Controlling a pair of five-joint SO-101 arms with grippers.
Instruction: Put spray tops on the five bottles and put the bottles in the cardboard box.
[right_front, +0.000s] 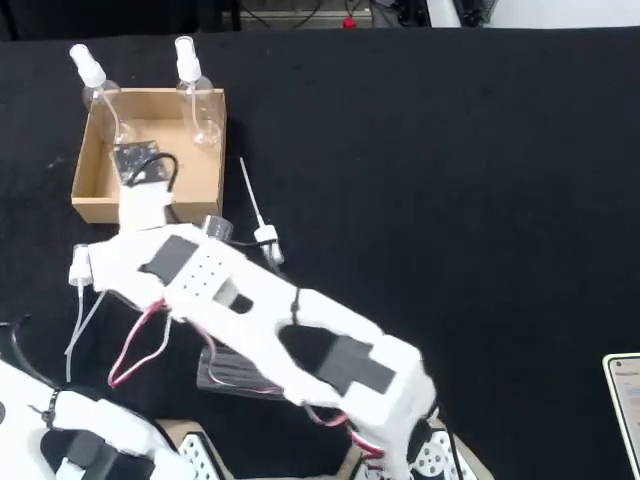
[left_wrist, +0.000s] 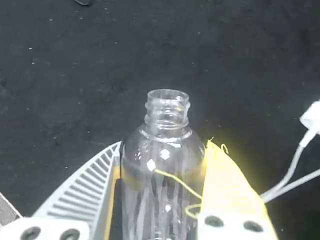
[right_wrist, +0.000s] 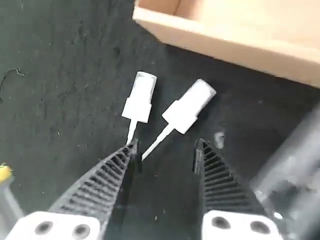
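Clamped between the two fingers of the left gripper (left_wrist: 164, 150), nearest that wrist's lens, a clear bottle (left_wrist: 167, 115) shows an open neck with no top; its lower body is cut off by the frame edge. One loose spray top (left_wrist: 311, 116) lies beside it on the black table (left_wrist: 75, 75), half out of frame, with its tube trailing.

Right wrist view: the right gripper (right_wrist: 166, 146) has its fingers spread apart, holding nothing. Two spray tops (right_wrist: 140, 102) (right_wrist: 189, 107) lie side by side on the cloth just ahead of the tips. The cardboard box (right_wrist: 225, 35) shows one wall beyond them. A blurred clear shape (right_wrist: 295, 150) at the edge cannot be identified.

High view: a long white arm (right_front: 290, 320) crosses toward the box (right_front: 95, 209) and covers the table beneath it. The base end of a clear bottle lying on the table shows at the arm's edge. Two capped bottles (right_front: 100, 95) (right_front: 200, 105) stand at the box's far corners. One spray top lies to the right of the arm and two to its left, one of them mostly hidden.
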